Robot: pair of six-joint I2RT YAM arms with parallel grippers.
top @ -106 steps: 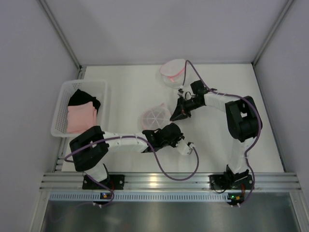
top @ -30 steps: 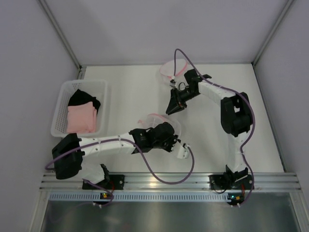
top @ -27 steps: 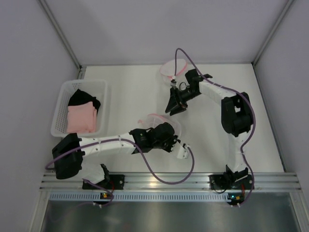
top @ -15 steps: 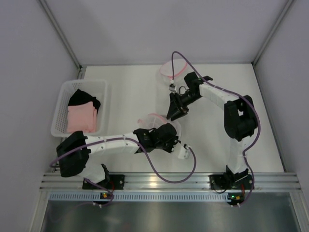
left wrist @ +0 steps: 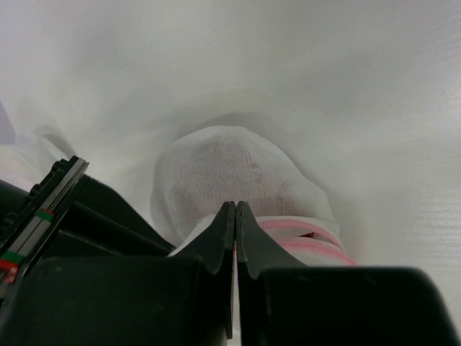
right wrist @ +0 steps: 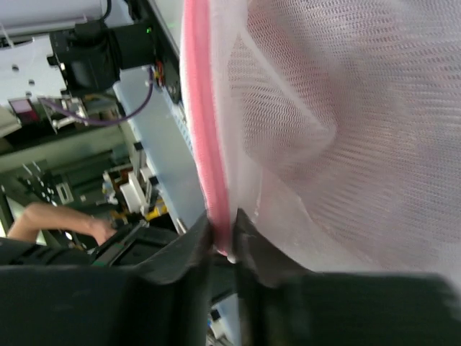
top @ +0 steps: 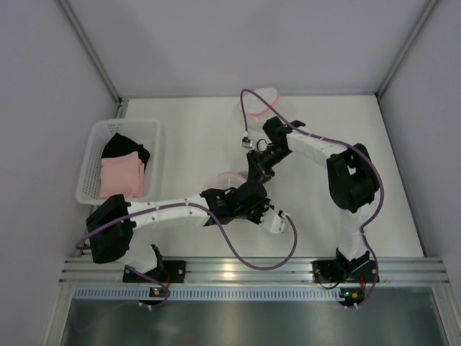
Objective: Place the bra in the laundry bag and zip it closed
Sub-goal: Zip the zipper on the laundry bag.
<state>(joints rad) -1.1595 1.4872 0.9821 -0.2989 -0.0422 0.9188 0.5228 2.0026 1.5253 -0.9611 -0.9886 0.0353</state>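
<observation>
1. Top external: bag (top: 227,177) is held up mid-table; basket (top: 90,155) at far left is seen only here.
2. Left wrist: left gripper (left wrist: 235,210) is pinched shut on bag mesh.
3. Right wrist: right gripper (right wrist: 223,227) is clamped narrow on pink zip edge (right wrist: 204,130).

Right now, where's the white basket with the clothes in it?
Top view: the white basket sits on the table's left side beside the wall, holding a folded pink cloth and a black one.

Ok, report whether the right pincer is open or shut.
Shut: in its wrist view the right pincer clamps the pink zipper band of the white mesh laundry bag between both fingers.
</observation>
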